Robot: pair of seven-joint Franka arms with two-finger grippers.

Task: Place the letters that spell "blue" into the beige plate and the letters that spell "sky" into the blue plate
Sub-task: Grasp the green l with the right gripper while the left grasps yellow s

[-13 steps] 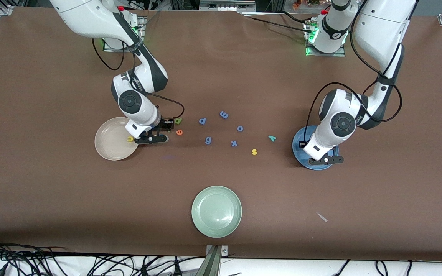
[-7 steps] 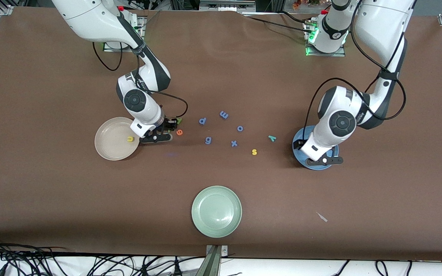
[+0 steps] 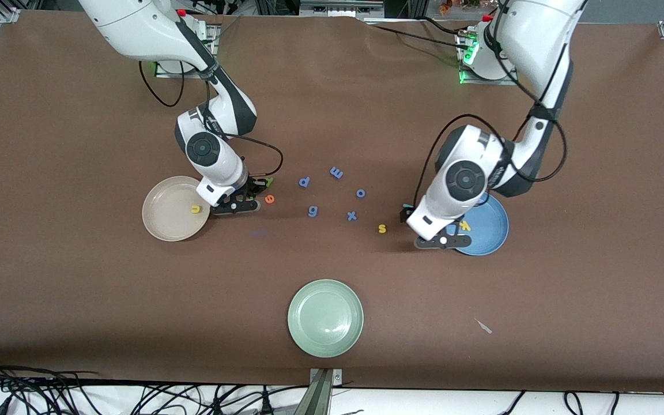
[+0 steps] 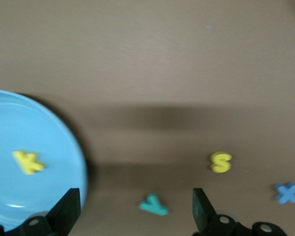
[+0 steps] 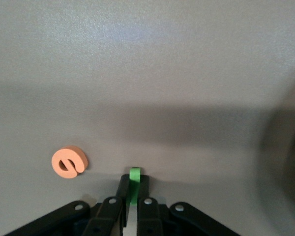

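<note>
High front camera overlooks the whole table [image 3: 78,300]; both wrist cameras look down close.

Even overhead light, soft shadows; left wrist view blurry.

yellow foam letter on the round cream-beige plate [image 3: 159,230]: reads "u" [image 3: 195,209]
orange foam letter on the brown bench [image 3: 78,288], just beside the beige plate: reads "e" [image 3: 270,199]
blue foam letters on the bench, mid-table: read "p" [image 3: 304,182], "m" [image 3: 336,172], "o" [image 3: 361,193], "g" [image 3: 312,211], "x" [image 3: 352,216]
yellow foam letter on the bench, nearer the front camera than the "o": reads "s" [image 3: 382,229]
yellow foam letter in the round mid-blue plate [image 3: 490,230]: reads "k" [image 3: 466,226]
teal foam letter on the bench beside the blue plate: reads "y" [image 4: 153,204]
printed labels, brands, numbers: none legible anywhere
</note>
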